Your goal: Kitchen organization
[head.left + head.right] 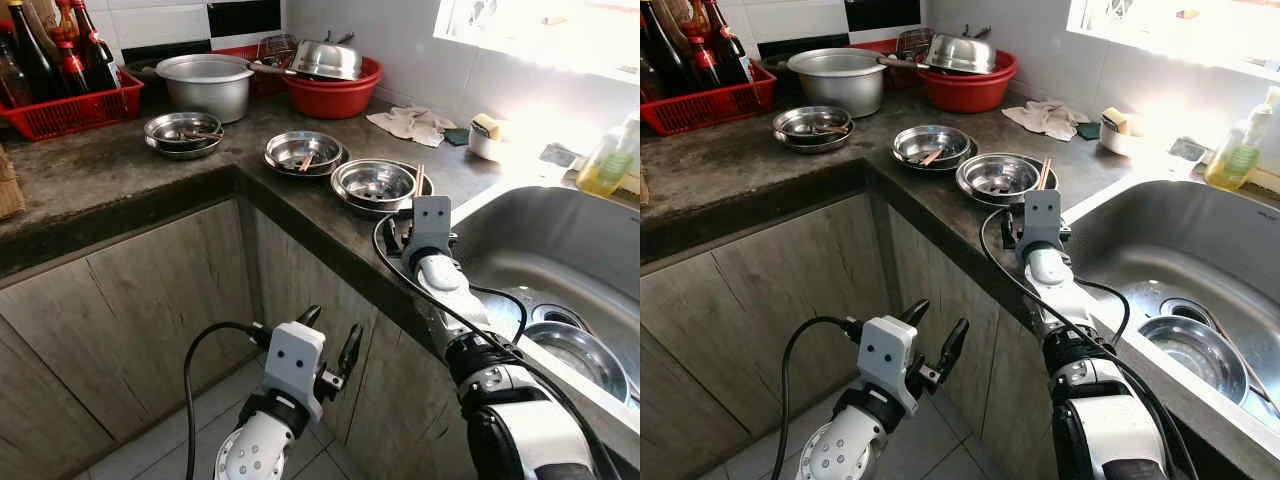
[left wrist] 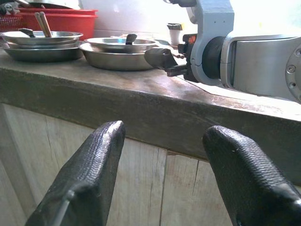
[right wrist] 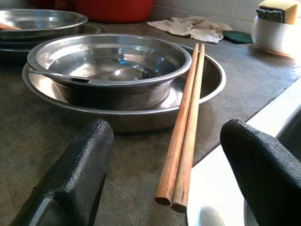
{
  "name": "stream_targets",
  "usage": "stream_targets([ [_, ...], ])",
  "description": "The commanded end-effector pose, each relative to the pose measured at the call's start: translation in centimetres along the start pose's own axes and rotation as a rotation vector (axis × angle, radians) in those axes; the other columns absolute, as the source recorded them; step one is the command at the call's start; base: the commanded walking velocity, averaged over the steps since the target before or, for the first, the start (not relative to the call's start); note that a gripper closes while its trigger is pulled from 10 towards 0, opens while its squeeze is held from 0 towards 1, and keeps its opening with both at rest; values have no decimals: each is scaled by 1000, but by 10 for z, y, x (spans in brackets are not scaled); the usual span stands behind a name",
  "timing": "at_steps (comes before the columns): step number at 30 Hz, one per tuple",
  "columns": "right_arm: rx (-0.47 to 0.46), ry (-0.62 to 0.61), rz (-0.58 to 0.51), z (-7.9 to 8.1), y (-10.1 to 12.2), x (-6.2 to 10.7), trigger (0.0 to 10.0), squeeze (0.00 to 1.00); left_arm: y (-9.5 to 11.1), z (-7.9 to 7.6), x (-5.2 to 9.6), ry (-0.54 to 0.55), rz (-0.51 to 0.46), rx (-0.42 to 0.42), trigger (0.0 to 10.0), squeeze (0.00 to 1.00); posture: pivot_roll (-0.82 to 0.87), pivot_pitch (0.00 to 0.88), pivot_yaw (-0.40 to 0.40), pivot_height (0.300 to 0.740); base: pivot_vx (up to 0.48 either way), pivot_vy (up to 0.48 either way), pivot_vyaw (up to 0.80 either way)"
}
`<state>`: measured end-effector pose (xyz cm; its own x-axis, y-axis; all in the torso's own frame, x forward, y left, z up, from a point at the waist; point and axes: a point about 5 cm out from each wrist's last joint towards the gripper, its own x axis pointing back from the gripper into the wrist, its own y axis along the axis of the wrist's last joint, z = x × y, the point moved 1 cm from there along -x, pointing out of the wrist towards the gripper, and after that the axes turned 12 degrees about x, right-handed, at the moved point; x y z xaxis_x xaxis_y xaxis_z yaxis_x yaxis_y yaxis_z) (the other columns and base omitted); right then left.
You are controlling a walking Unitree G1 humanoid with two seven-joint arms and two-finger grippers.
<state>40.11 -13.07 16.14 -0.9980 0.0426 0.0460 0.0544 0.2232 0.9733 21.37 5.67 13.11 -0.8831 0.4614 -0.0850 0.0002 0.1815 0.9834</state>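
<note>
Dark stone counter (image 1: 90,170) beside the sink (image 1: 560,250). We see the chopsticks (image 3: 184,127) leaning on the nearest steel bowl stack (image 3: 113,80), tips between our right gripper (image 3: 164,188) fingers, spread wide, not touching. Left gripper (image 1: 335,350) hangs spread below the counter edge, by the cabinet doors (image 1: 150,320).

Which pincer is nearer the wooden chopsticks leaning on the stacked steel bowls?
Right. The right pincer is open at counter height, straddling the chopsticks ends. The left pincer hangs open below the counter edge, before the cabinet doors.
</note>
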Motion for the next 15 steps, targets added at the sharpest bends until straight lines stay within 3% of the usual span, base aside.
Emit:
stream_targets([
  [1, -7, -17, -14, -4, 5, -3, 10000, 0, 3, -2, 1, 0, -9, 4, 10000, 0, 151, 44, -86, 740, 0, 0, 0],
  [11, -5, -27, -6, -6, 5, -4, 10000, 0, 3, -2, 1, 2, -8, 4, 10000, 0, 151, 44, -85, 740, 0, 0, 0],
  [12, -5, -29, -6, -6, 5, -5, 7529, 0, 3, -2, 1, 2, -7, 4, 10000, 0, 151, 42, -83, 740, 0, 0, 0],
  [14, -6, -31, -7, -7, 5, -5, 6941, 0, 3, -2, 0, 2, -8, 4, 10000, 0, 151, 43, -86, 740, 0, 0, 0],
  [15, -6, -32, -7, -7, 5, -5, 0, 0, 3, -2, 0, 2, -8, 4, 10000, 0, 152, 42, -86, 740, 0, 0, 0],
])
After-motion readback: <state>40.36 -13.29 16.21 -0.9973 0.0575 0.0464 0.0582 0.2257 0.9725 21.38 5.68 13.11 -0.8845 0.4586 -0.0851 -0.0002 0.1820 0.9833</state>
